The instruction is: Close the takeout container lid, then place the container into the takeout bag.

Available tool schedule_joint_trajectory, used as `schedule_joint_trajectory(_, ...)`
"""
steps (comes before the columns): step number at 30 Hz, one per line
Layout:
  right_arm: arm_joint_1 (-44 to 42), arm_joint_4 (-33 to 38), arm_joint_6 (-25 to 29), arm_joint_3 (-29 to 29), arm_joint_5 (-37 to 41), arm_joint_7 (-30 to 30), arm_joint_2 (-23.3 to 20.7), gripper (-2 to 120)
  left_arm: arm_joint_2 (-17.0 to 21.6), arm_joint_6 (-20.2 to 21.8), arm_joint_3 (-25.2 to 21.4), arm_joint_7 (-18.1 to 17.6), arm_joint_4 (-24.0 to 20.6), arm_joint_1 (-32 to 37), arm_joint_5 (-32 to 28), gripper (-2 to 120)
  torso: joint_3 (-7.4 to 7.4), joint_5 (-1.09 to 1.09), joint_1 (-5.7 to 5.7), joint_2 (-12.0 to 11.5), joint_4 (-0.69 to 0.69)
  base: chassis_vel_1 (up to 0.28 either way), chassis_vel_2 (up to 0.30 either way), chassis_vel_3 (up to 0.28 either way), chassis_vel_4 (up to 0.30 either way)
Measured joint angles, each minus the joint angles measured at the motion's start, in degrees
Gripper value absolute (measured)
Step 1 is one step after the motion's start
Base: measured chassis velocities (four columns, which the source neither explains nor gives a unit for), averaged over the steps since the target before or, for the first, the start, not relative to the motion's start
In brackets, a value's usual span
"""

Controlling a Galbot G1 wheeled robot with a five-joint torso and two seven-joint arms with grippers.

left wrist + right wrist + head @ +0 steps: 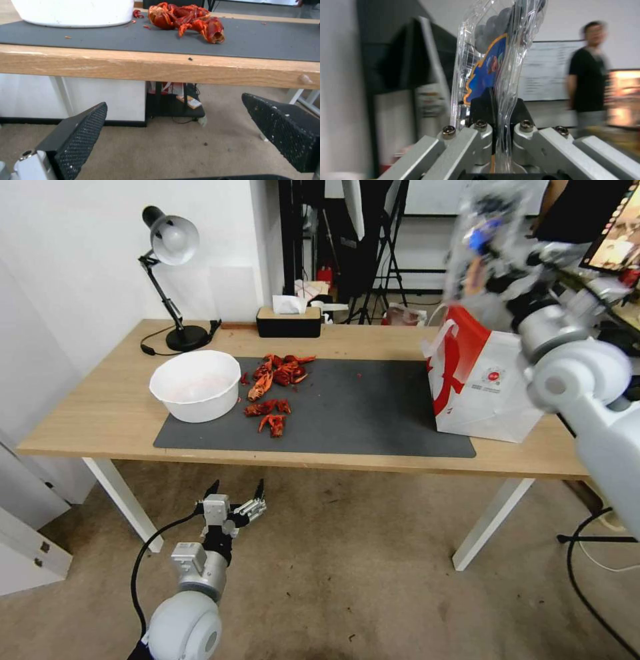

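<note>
Container [490,62] w/ dark berries, lid down, pinched thin edge-on in right gripper [493,110], held high above the bag [483,380] at table's right edge. Risk: slips or snags bag rim, tipping it. Bowl [195,383] looks empty. Left gripper [235,493] spread apart, below front edge.

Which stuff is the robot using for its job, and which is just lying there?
For the job:
- small clear plastic clamshell container, in the right gripper
- large white-and-red paper takeout bag

Just lying about:
- round white bowl
- red crayfish shells
- black desk lamp
- tissue box
</note>
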Motion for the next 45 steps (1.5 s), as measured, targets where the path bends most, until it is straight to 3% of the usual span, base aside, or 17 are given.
schedule_joint_trajectory(4, -0.80, -0.34, -2.53, -0.06, -4.77, 4.22, -0.44, 0, -0.19, 0.05, 0.15, 0.02, -0.07, -0.04, 0.36, 100, 0.00, 0.00, 0.00, 0.00, 0.00, 0.000, 0.000, 0.000, 0.000)
schedule_joint_trajectory(9, -3.18, 0.23, -4.48, 0.37, -5.33, 6.32, 0.12, 0, -0.41, 0.32, 0.36, 0.01, -0.19, 0.03, 0.43, 100, 0.00, 0.01, 0.01, 0.00, 0.02, 0.000, 0.000, 0.000, 0.000)
schedule_joint_trajectory(15, -6.35, 1.59, -6.49, 1.98, 1.26, 9.01, 1.15, 0, -0.37, 0.49, 0.46, -0.05, -0.04, -0.13, 0.43, 100, 0.01, 0.00, 0.01, 0.00, 0.01, 0.000, 0.000, 0.000, 0.000)
schedule_joint_trajectory(19, -7.21, 1.82, -6.80, 2.61, 3.11, 9.72, 1.62, 7, -0.34, 0.59, 0.46, -0.04, -0.05, -0.09, 0.42, 100, 0.01, 0.00, 0.01, 0.00, 0.01, 0.000, 0.000, 0.000, 0.000)
schedule_joint_trajectory(21, -7.45, 1.93, -6.81, 2.74, 3.58, 9.93, 1.85, 21, -0.34, 0.69, 0.50, -0.03, -0.08, -0.10, 0.41, 100, 0.01, 0.00, 0.01, 0.00, 0.01, 0.000, 0.000, 0.000, 0.000)
schedule_joint_trajectory(25, -7.48, 1.99, -7.28, 2.80, 4.69, 10.33, 2.08, 29, -0.33, 0.95, 0.56, 0.05, -0.27, -0.07, 0.54, 100, 0.01, -0.01, 0.01, 0.00, 0.01, 0.000, 0.000, 0.000, 0.000)
schedule_joint_trajectory(27, -7.52, 1.64, -7.92, 2.88, 5.35, 10.27, 2.24, 40, -0.31, 1.68, 0.58, 0.32, -1.34, 0.57, 0.70, 100, 0.00, 0.00, 0.00, 0.00, 0.01, 0.000, 0.000, 0.000, 0.000)
schedule_joint_trajectory(33, -7.79, 1.45, -8.08, 2.87, 5.73, 9.63, 2.34, 57, -0.33, 1.78, 0.60, 0.27, -1.21, 0.58, 0.81, 100, 0.00, -0.01, 0.01, 0.00, 0.00, 0.000, 0.000, 0.000, 0.000)
schedule_joint_trajectory(36, -7.78, 1.40, -7.37, 2.79, 6.32, 8.58, 2.60, 74, -0.23, 1.77, 0.54, 0.16, -1.33, 0.57, 0.82, 100, 0.00, 0.00, 0.00, 0.00, 0.01, 0.000, 0.000, 0.000, 0.000)
schedule_joint_trajectory(37, -7.78, 1.40, -7.37, 2.79, 6.32, 8.58, 2.60, 74, -0.23, 1.77, 0.54, 0.16, -1.33, 0.57, 0.82, 100, 0.00, 0.00, 0.00, 0.00, 0.01, 0.000, 0.000, 0.000, 0.000)
schedule_joint_trajectory(40, -7.90, 2.01, -5.01, 2.81, 7.11, 5.70, 2.68, 89, -0.24, 1.78, 0.38, 0.07, -1.56, 0.58, 0.77, 100, 0.00, 0.00, 0.00, 0.00, 0.01, 0.000, 0.000, 0.000, 0.000)
schedule_joint_trajectory(45, -8.15, 3.42, -2.76, 2.82, 6.65, 2.22, 2.57, 99, -0.24, 1.79, 0.24, 0.18, -1.80, 0.57, 0.38, 100, 0.00, 0.00, 0.00, 0.00, 0.01, 0.000, 0.000, 0.000, 0.000)
